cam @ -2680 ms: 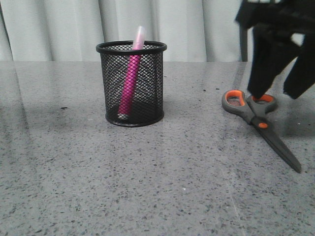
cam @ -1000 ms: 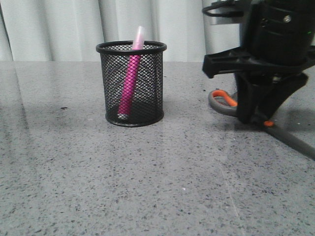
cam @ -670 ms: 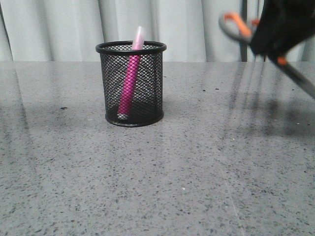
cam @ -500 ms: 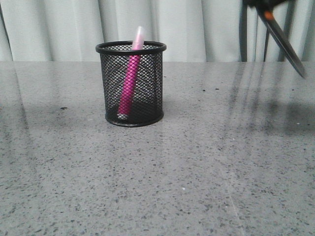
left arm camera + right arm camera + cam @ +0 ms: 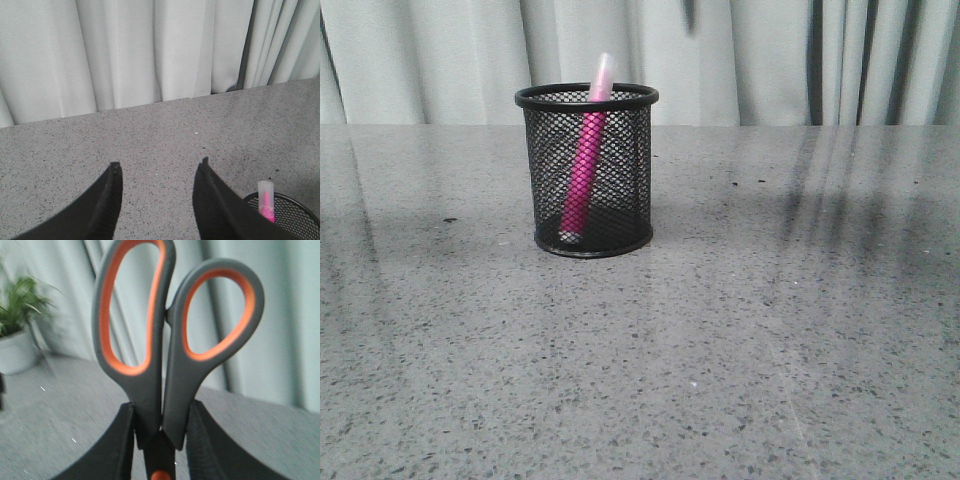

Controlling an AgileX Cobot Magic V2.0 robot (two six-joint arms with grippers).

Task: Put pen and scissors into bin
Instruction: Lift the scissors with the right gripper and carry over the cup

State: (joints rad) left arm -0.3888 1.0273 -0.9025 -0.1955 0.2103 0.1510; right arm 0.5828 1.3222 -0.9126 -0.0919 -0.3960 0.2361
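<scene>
The black mesh bin stands on the grey table left of centre, with the magenta pen leaning upright inside it, pale tip above the rim. In the left wrist view the bin's rim and the pen's tip show beside my left gripper, which is open and empty above the table. My right gripper is shut on the scissors just below the grey, orange-lined handle loops. A dark tip at the front view's top edge may be the scissors' blade; both grippers are out of the front view.
Pale curtains hang behind the speckled grey table. A potted plant stands in the blurred background of the right wrist view.
My right gripper closed on the scissors where they lay at the right, lifted them off the table and carried them up out of the front view. Bin and pen have not moved.
</scene>
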